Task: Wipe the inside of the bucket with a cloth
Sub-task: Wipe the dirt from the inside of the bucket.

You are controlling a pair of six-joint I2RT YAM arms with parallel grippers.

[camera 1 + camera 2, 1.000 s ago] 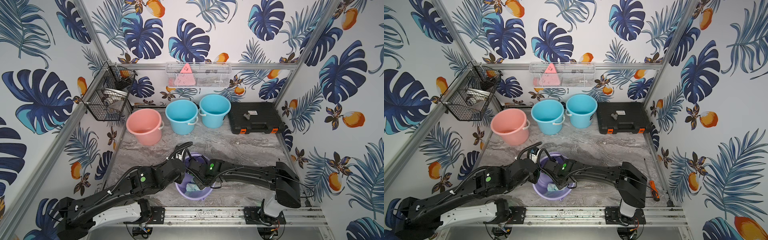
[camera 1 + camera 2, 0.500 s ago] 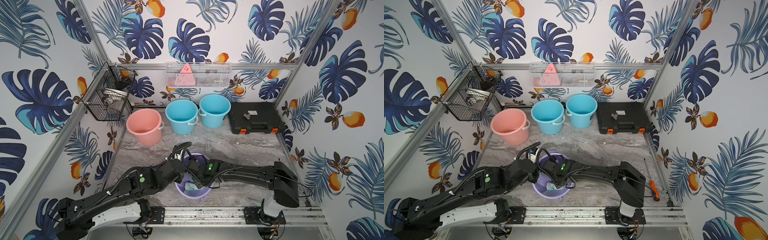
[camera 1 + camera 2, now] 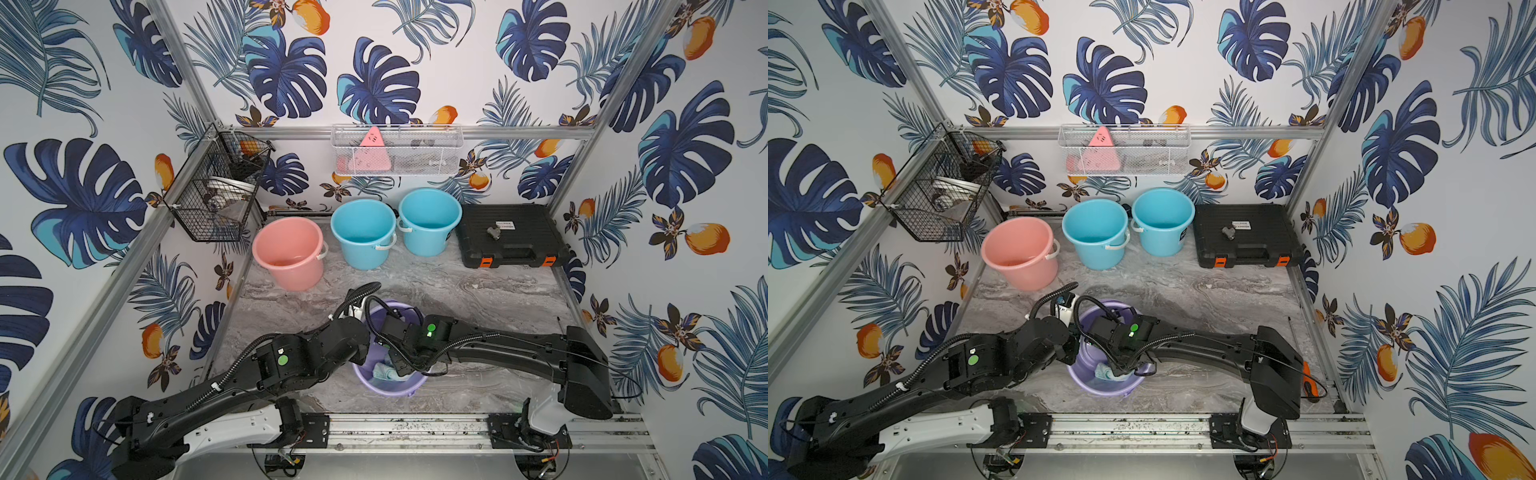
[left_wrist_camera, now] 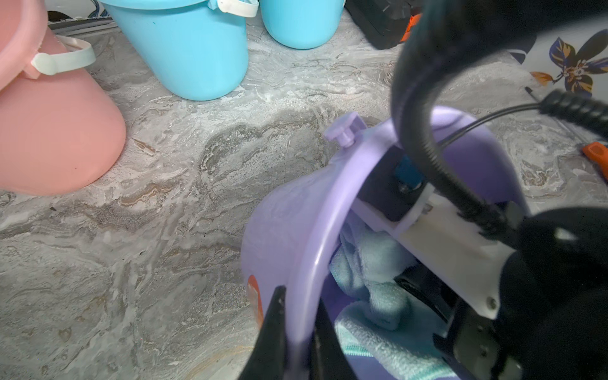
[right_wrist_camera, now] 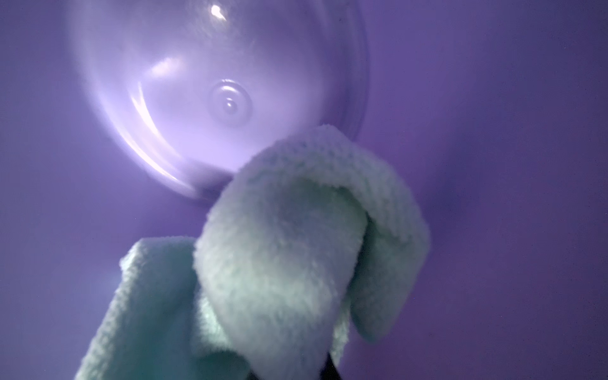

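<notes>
Crowded inside the purple bucket (image 3: pixel 390 386), its mouth filled by the right arm (image 3: pixel 498 347) and the bunched cloth (image 3: pixel 382 371). Pinched on the left rim by the left gripper (image 4: pixel 301 335), one finger inside, one outside. Open across the marble table (image 3: pixel 478 291) beyond and to the right. Blocked along the back by a pink bucket (image 3: pixel 291 274), a blue bucket (image 3: pixel 363 253), a second blue bucket (image 3: pixel 428 241) and a black case (image 3: pixel 509 237)

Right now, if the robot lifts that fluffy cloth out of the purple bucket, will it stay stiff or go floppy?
Probably floppy: the cloth folds and droops over itself. It looks soft and fluffy, so it is likely light for its size. Its fuzzy surface may drag a little on the glossy bucket rather than slide.
</notes>
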